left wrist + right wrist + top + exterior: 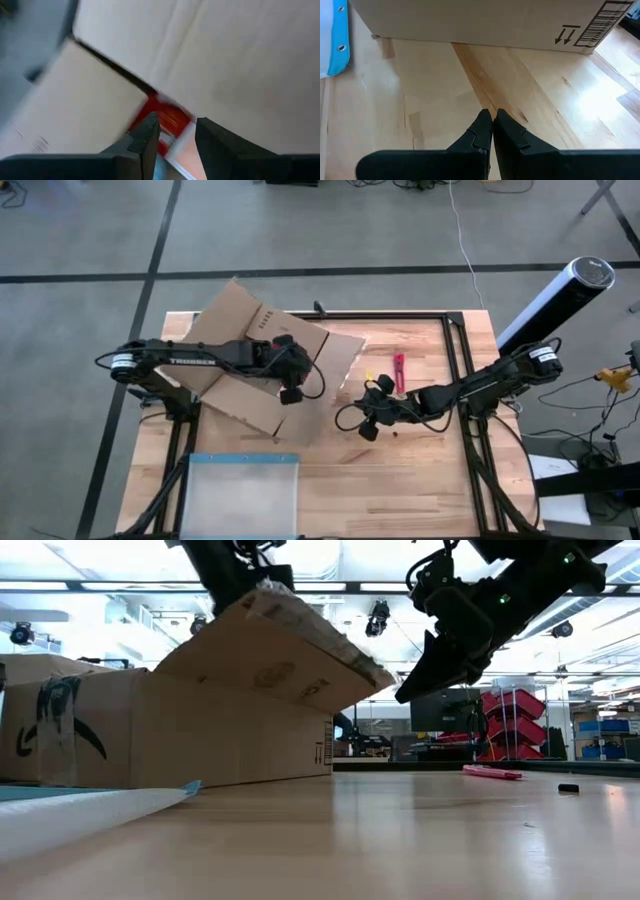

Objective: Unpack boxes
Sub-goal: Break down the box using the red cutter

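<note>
Left gripper (pixel 290 392) is hovering open over the box (pixel 262 370), above a red item (pixel 162 122) inside. Right gripper (pixel 368 430) is hanging closed just right of it.

lab/workshop | red storage bins (pixel 512 710) on shelving, ceiling strip lights (open hall) | concrete floor (pixel 90 240)

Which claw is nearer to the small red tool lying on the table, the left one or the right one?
The right. The right claw hangs just beside the red tool, fingers shut, holding nothing. The left claw is farther away, over the open cardboard box.
</note>
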`<state>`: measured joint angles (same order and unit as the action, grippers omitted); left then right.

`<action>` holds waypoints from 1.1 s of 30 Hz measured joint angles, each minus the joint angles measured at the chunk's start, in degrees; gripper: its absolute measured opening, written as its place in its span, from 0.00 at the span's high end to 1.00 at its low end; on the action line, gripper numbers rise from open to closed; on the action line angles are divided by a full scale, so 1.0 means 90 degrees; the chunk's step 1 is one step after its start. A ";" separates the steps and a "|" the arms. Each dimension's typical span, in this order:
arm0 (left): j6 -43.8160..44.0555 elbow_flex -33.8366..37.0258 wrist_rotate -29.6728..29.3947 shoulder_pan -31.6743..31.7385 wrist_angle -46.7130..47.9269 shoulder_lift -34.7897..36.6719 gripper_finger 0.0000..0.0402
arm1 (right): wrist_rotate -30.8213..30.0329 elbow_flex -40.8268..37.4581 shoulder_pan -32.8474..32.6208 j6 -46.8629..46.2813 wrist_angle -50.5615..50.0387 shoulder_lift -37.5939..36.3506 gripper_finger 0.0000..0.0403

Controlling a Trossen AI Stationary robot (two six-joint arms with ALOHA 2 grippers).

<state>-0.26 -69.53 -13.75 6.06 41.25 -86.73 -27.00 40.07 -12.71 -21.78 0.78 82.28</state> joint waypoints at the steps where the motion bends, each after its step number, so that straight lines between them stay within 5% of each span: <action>1: 0.0375 0.0000 0.0192 -0.0001 0.0174 0.0033 0.73 | 0.0002 0.0000 0.0000 0.0000 0.0000 0.0002 1.00; 6: 0.1743 0.0210 0.0950 -0.0218 0.0385 0.0053 0.75 | 0.0008 -0.0001 0.0000 -0.0002 0.0001 0.0001 1.00; 13: 0.2459 0.0744 0.1065 -0.0626 0.0125 0.0058 0.73 | 0.0051 0.0000 0.0000 -0.0002 0.0002 0.0000 1.00; 22: 0.2343 0.1130 0.2016 -0.0731 -0.1205 0.0060 0.60 | 0.0051 0.0000 0.0000 -0.0005 0.0003 0.0000 1.00; 33: 0.2306 0.1152 0.2874 -0.0808 -0.1635 -0.0195 0.42 | 0.0053 0.0000 0.0000 -0.0007 0.0000 0.0000 1.00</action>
<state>20.49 -59.16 12.11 -1.22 26.54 -88.49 -26.52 40.07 -12.71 -21.84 0.78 82.28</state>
